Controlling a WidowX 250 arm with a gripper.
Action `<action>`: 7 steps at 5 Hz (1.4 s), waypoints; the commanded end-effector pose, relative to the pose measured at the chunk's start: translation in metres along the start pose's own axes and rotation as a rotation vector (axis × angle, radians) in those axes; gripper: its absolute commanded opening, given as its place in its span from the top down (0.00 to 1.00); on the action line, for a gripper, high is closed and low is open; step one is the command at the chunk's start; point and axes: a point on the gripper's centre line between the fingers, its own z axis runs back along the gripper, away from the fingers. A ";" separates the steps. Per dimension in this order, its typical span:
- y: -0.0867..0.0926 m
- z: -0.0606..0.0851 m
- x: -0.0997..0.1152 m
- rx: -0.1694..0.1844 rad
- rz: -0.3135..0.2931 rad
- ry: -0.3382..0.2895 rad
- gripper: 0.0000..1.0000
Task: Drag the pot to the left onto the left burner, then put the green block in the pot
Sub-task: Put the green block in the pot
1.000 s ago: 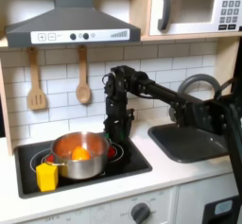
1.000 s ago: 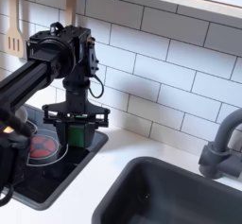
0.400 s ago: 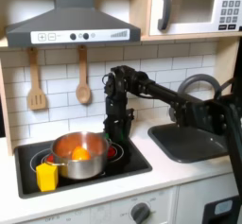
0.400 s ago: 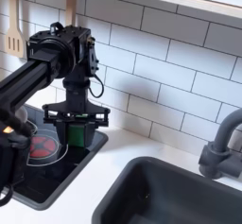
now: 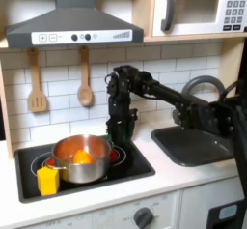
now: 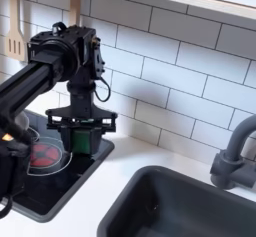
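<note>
The shiny silver pot (image 5: 81, 170) stands in the middle of the black cooktop (image 5: 135, 167) in the first exterior view, with an orange round piece (image 5: 82, 157) inside it. A sliver of the left burner's red rings (image 5: 44, 161) shows at the pot's left side. My gripper (image 5: 122, 128) hangs to the right of the pot, above the cooktop's back right corner, shut on the green block (image 5: 123, 131). In the second exterior view the green block (image 6: 84, 139) sits between the fingers of the gripper (image 6: 83, 141), just above the cooktop's edge.
A yellow cup-like piece (image 5: 47, 181) stands at the cooktop's front left, touching the pot. A second red burner (image 6: 45, 154) lies beside the gripper. The sink (image 5: 193, 144) with its faucet (image 6: 232, 156) is on the first exterior view's right. Wooden utensils (image 5: 85, 80) hang on the tiled wall.
Almost nothing differs; the gripper with the green block has stayed where it was. The pot has not moved.
</note>
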 end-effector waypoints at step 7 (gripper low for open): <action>0.011 0.019 -0.050 -0.042 -0.064 0.032 1.00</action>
